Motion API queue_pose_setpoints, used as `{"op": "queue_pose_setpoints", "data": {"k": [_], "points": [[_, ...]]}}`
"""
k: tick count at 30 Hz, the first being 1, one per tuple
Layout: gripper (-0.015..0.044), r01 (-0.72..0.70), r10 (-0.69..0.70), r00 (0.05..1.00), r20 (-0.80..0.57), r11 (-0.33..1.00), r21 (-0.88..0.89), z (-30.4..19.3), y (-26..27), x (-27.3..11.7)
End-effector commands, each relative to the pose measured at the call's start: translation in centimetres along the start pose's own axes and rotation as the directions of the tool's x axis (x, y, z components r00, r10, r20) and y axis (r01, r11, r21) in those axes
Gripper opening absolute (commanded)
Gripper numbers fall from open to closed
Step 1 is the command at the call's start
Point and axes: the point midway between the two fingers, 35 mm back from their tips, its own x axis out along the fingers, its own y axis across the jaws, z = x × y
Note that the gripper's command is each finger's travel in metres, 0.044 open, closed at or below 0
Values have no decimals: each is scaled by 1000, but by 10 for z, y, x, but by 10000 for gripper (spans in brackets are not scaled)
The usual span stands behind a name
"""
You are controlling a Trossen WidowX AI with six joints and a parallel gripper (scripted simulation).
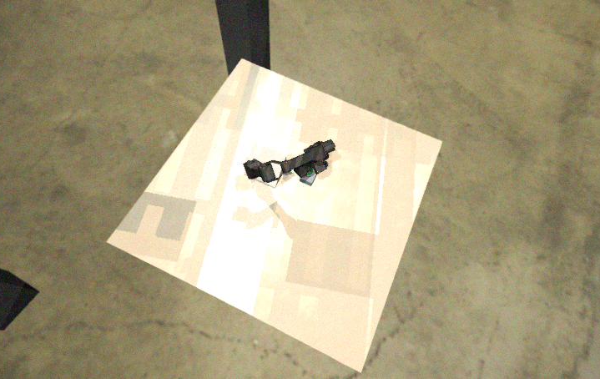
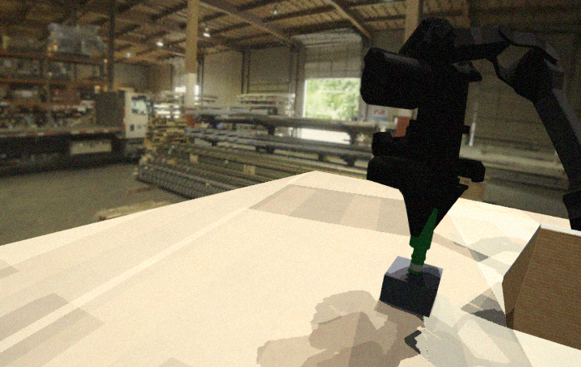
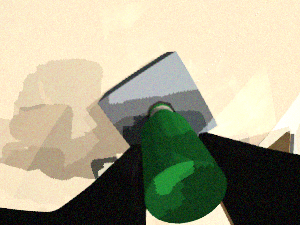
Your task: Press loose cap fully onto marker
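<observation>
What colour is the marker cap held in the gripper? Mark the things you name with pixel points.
Dark green, with a lighter green patch; the cap (image 2: 423, 234) (image 3: 182, 174) shows best in the wrist view.

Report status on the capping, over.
Jaws shut on green cap. Cap over upright marker, full seating unconfirmed. Nothing visible blocking downward press.

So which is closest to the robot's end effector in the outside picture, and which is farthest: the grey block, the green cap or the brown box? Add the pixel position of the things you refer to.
1. Green cap (image 2: 422, 237) (image 3: 182, 174), between its fingertips.
2. Grey block (image 2: 408, 289) (image 3: 175, 79), just below.
3. Brown box (image 2: 566, 287), off toward the picture's right.
</observation>
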Motion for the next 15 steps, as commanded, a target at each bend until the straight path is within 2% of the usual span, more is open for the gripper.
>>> {"op": "queue_pose_setpoints", "data": {"k": [1,15], "points": [[0,6,-6,1000,1,1000,-7,-1,-1,8],[0,7,-7,1000,2,1000,-7,-1,-2,17]]}}
